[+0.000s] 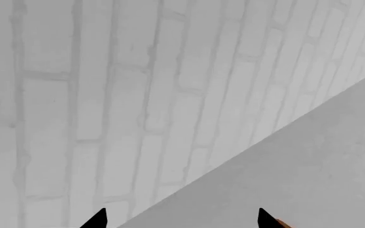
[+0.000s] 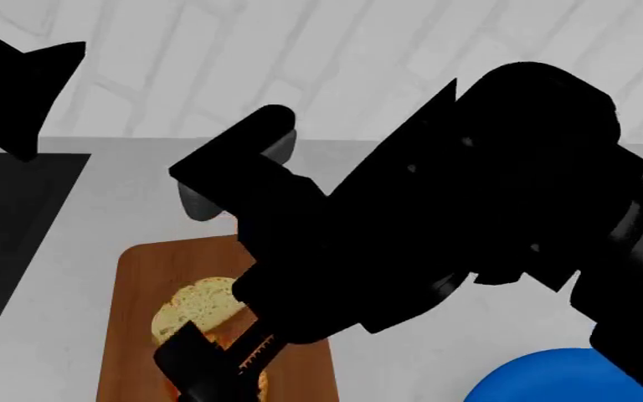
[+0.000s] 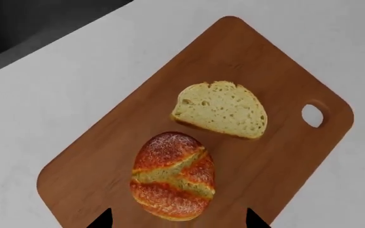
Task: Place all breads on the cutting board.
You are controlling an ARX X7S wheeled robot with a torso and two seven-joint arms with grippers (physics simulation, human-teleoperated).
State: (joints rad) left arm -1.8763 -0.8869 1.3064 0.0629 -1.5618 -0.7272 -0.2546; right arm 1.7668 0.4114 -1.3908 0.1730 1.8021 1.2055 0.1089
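Note:
The brown wooden cutting board (image 3: 106, 161) lies on the pale counter, its small round hole (image 3: 312, 115) near one corner. The pale cream slice (image 3: 224, 109) and the orange-brown scored loaf (image 3: 171, 175) both lie on it, side by side. My right gripper (image 3: 177, 219) is open and empty above the loaf, fingertips apart on either side of it. In the head view the right arm (image 2: 434, 226) hides part of the board (image 2: 143, 276); the slice (image 2: 193, 306) shows partly. My left gripper (image 1: 181, 219) is open and empty, facing the brick wall.
A round blue plate (image 2: 556, 381) sits at the near right of the counter. A dark sunken area (image 2: 9, 226) lies to the left of the board. A white brick wall (image 1: 106, 95) stands behind the counter.

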